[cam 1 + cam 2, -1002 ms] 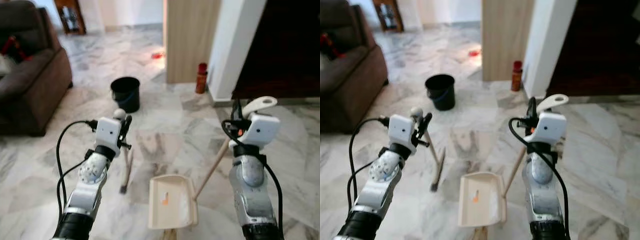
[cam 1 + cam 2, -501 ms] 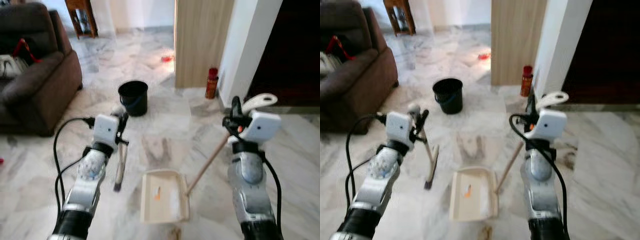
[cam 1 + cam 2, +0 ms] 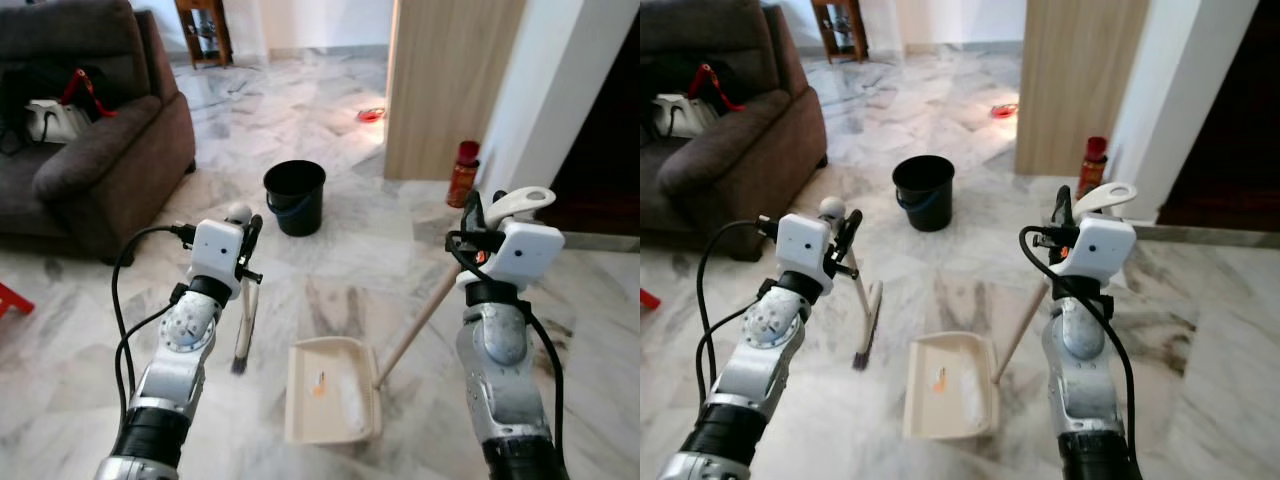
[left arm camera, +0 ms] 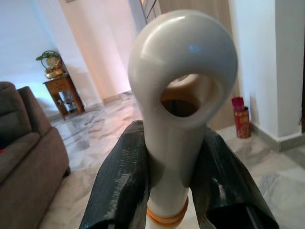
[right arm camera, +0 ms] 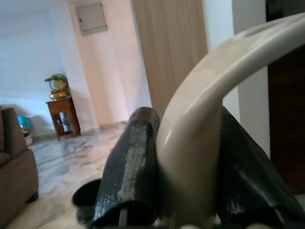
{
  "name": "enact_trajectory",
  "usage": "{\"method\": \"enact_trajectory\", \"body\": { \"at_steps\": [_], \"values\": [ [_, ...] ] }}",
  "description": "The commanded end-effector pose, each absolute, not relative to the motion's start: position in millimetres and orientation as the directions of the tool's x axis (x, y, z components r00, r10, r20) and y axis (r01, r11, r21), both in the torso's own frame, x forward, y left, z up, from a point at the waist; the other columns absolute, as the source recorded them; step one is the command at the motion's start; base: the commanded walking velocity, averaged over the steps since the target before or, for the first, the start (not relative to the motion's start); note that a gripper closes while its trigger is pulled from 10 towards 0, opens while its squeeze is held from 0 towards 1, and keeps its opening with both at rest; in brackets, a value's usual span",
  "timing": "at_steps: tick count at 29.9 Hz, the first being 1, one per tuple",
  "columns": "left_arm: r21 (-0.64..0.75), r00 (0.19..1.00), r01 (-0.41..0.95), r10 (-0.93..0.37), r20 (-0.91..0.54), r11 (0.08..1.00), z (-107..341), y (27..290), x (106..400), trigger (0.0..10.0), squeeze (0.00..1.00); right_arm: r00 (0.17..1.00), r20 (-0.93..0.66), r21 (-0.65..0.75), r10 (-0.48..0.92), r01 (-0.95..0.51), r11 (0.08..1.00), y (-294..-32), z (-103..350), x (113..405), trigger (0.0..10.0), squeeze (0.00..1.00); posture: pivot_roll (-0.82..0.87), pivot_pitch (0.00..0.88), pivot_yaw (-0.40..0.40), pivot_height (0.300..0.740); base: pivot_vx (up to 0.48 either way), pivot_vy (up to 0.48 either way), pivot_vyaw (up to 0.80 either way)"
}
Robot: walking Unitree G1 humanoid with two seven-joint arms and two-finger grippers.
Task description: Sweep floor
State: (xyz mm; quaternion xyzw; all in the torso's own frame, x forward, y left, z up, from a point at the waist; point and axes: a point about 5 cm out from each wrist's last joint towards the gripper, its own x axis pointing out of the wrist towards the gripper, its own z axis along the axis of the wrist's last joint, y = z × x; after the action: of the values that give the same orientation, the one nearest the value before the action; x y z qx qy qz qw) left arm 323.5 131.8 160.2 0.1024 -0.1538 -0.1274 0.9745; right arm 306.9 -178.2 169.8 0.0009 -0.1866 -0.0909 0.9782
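The marble floor (image 3: 560, 300) fills most of the head views. At lower centre of the frame a cream dustpan (image 3: 330, 392) lies flat on it with a small orange scrap (image 3: 319, 379) and pale dust inside. Its long handle (image 3: 425, 315) slants up to the right gripper (image 3: 474, 214) at centre right, whose black fingers (image 5: 128, 167) are clamped on the curved handle top. At centre left the left gripper (image 3: 248, 240) is closed around the looped top of the broom (image 3: 244, 325); the fingers (image 4: 119, 181) press both sides of the handle, and the bristle end rests on the floor just left of the dustpan. A black bucket (image 3: 295, 197) stands at upper centre, a brown sofa (image 3: 95, 165) at upper left, and a red bottle (image 3: 461, 174) beside the wooden partition (image 3: 450, 85) at upper right.
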Motion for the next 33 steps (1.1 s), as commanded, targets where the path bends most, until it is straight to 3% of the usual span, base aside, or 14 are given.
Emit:
{"method": "enact_trajectory", "body": {
  "at_steps": [1, 20, 28, 33],
  "values": [
    [0.247, 0.901, 0.188, -0.267, 0.341, 0.951, 176.3, 137.9, 325.7, 10.0, 0.0, 0.89, 0.431, 0.037, -0.151, 0.15, 0.988, -169.8, 187.8, 309.6, 10.0, 0.0, -0.05, 0.029, 0.054, 0.74, 0.349, 0.0, 0.0],
    [0.255, 0.904, 0.18, -0.261, 0.337, 0.95, 178.3, 141.1, 326.6, 10.0, 0.0, 0.894, 0.426, 0.044, -0.139, 0.134, 0.99, -163.2, 187.2, 309.5, 10.0, 0.0, -0.03, 0.069, 0.063, 0.74, 0.349, 0.0, 0.0],
    [0.256, 0.907, 0.178, -0.259, 0.333, 0.95, 177.7, 141.5, 326.3, 10.0, 0.0, 0.894, 0.427, 0.041, -0.137, 0.133, 0.99, -163.1, 188.2, 309.0, 10.0, 0.0, -0.03, 0.08, 0.061, 0.74, 0.351, 0.0, 0.51],
    [0.256, 0.908, 0.176, -0.257, 0.33, 0.951, 177.0, 142.0, 325.8, 10.0, 0.0, 0.897, 0.419, 0.05, -0.141, 0.133, 0.99, -163.1, 187.0, 308.2, 10.0, 0.0, -0.03, 0.082, 0.059, 0.74, 0.33, 0.0, 0.0]
  ]
}}
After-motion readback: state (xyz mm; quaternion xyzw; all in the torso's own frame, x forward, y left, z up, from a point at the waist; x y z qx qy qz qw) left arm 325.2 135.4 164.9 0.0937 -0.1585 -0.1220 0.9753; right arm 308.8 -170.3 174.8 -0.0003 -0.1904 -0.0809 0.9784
